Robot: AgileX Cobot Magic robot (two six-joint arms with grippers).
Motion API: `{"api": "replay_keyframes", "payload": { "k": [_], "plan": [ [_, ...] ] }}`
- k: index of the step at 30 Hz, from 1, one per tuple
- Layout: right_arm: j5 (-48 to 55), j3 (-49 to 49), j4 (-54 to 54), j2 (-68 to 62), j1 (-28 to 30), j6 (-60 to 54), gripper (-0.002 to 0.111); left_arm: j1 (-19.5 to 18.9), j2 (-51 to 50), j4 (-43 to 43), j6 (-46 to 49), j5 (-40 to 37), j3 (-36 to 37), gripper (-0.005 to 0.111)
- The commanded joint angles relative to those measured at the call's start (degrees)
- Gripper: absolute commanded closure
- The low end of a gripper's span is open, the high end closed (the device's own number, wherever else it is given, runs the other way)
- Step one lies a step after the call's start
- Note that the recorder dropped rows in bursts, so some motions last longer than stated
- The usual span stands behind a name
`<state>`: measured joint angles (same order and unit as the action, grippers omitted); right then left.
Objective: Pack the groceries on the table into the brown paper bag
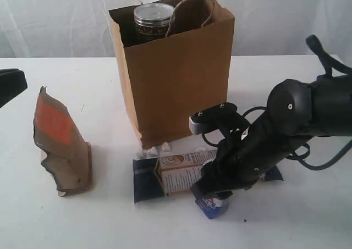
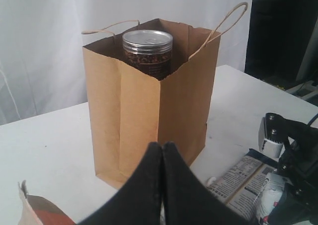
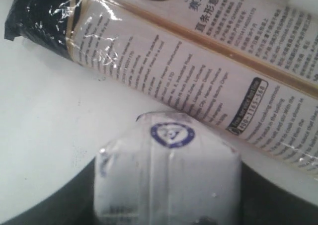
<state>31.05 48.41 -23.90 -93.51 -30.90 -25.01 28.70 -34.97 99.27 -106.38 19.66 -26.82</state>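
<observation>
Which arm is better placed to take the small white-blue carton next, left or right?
Right. The right gripper is down over the small white-blue carton, its fingers on both sides, beside the long navy packet. The left gripper is shut and held back, far from the carton.

The right arm (image 1: pixel 258 144) hides most of the small white-blue carton (image 1: pixel 210 208).
</observation>
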Motion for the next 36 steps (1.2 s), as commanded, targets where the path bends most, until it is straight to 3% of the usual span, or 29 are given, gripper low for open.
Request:
{"api": "replay_keyframes", "payload": {
  "k": [1,6,13,36],
  "plan": [
    [-0.9,0.1,0.2,0.6,-0.1,-0.7,0.088,0.0,0.2,0.7,-0.2,0.3,0.3,0.107],
    [-0.5,0.1,0.3,2.8,-0.1,-0.7,0.095,0.0,0.2,0.7,-0.2,0.3,0.3,0.107],
    [0.0,0.1,0.3,8.6,-0.1,-0.7,0.096,0.0,0.4,0.7,-0.2,0.3,2.3,0.107],
    [4.7,0.1,0.5,14.5,-0.1,-0.7,0.096,0.0,25.5,0.7,-0.1,0.2,26.2,0.107]
  ]
}}
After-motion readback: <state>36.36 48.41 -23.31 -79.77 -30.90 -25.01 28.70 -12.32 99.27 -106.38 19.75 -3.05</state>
